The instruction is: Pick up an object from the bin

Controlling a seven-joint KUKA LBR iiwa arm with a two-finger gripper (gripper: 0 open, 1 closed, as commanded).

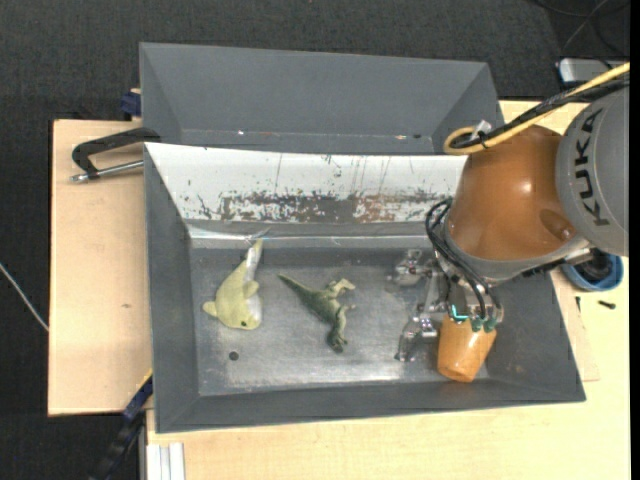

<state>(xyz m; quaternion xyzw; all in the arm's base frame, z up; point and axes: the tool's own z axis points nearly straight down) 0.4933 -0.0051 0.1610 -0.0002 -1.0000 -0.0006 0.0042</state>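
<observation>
Steel-grey gripper (414,306) hangs low at the right of the bin (170,298), its two fingers spread with only bare floor between them, grasping nothing. Above it the arm (510,203) leans in from the right under its orange cover. One orange cup-shaped piece (465,353) sits just right of the fingers. One green dinosaur (328,310) lies mid-floor, left of the gripper; one pale yellow fish toy (238,300) lies farther left.
</observation>
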